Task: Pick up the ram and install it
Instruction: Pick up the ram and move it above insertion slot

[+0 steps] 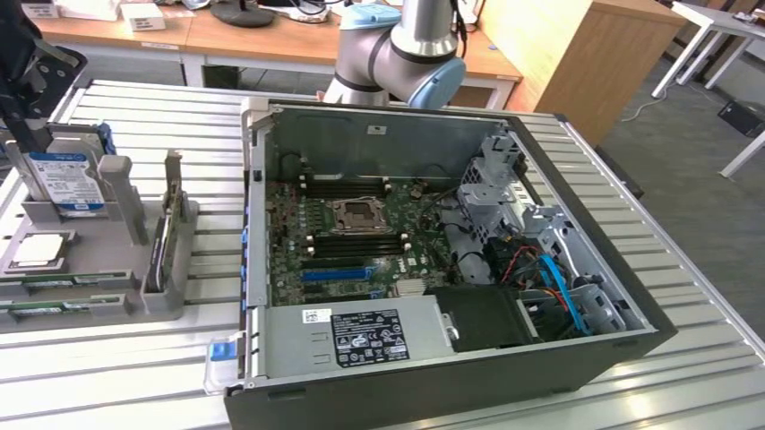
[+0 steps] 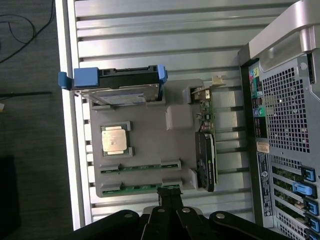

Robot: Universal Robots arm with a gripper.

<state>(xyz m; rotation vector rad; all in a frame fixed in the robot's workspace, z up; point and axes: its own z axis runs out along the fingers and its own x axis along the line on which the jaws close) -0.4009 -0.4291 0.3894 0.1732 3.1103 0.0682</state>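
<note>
Two ram sticks lie edge-up in slots of a grey holder [image 2: 180,120], one [image 2: 140,167] beside the other [image 2: 137,189]. In the exterior view they show as thin green strips [image 1: 42,287] at the holder's [image 1: 120,305] near corner. My gripper [image 2: 170,191] hangs high above the holder, over the end where the ram sticks lie. Its fingers are shut with nothing between them. Black empty memory slots [image 1: 358,240] flank the processor socket [image 1: 356,215] inside the open computer case [image 1: 395,125].
The holder also carries a hard drive in a blue bracket [image 2: 117,85], a processor chip [image 2: 115,140] and an upright graphics card [image 2: 206,155]. A blue slot connector [image 1: 335,271] and a power supply [image 1: 358,336] sit in the case. The slatted metal table [image 1: 669,269] ends near the holder.
</note>
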